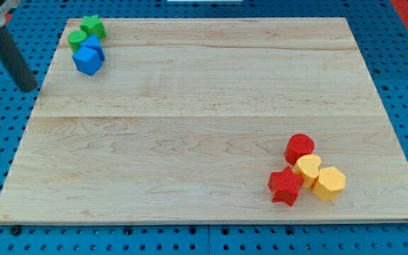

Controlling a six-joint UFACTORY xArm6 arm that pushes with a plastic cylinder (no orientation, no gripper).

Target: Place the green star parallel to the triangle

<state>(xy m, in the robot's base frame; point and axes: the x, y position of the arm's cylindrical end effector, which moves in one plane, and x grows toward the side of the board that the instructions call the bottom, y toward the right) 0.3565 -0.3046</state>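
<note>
Eight blocks on a pale wooden board (211, 142), in two clusters at opposite corners; my tip (31, 88) off the board's left edge.

Count: 2 green, 2 blue, 2 red, 2 yellow. Top-left corner: green star (93, 26) nearest the top edge, a second green block (77, 38) touching it, shape hard to make out; blue triangle (93, 47) partly hidden by the blue block (88, 61) in front, which looks faceted. Bottom-right corner: red cylinder (299, 148), red star (285, 185), yellow heart (307, 169), yellow hexagon (329, 183), all packed touching. Blocks look matte plastic; board shows three grained planks. The rod is dark, tilted, its upper end cut off by the view's top-left; the tip sits over blue pegboard, apart from the blocks. No jaws: a bare rod, holding nothing.
</note>
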